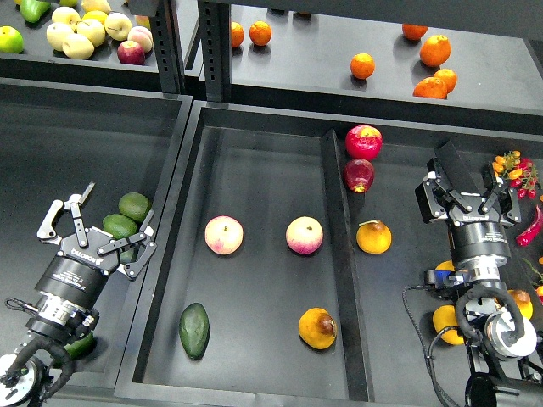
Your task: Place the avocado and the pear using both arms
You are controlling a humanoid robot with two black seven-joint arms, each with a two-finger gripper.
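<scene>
Both fruits lie in the centre tray (pixel 254 144): avocado (pixel 194 330) front-left, pear (pixel 316 328) front-right. The left gripper (pixel 102 222) is seen spread open and empty; the right gripper (pixel 475 191) is too. Each should be lowered squarely, then closed gently.

This looks like a shop's produce section, or a mock-up of one. Black metal shelving with dark posts (pixel 168 42) carries shallow black trays (pixel 254 178) split by low dividers (pixel 339 254), and some sections hold more than one kind of fruit. Oranges (pixel 435 51) lie loose on the upper right shelf, pale apples (pixel 89 32) are heaped on the upper left one. Below, dark green avocados (pixel 127 216) sit in the left tray, red fruit (pixel 363 142) and golden pears (pixel 373 237) in the right one, with chillies (pixel 530 225) at the far right edge. Everything is laid out for display.
</scene>
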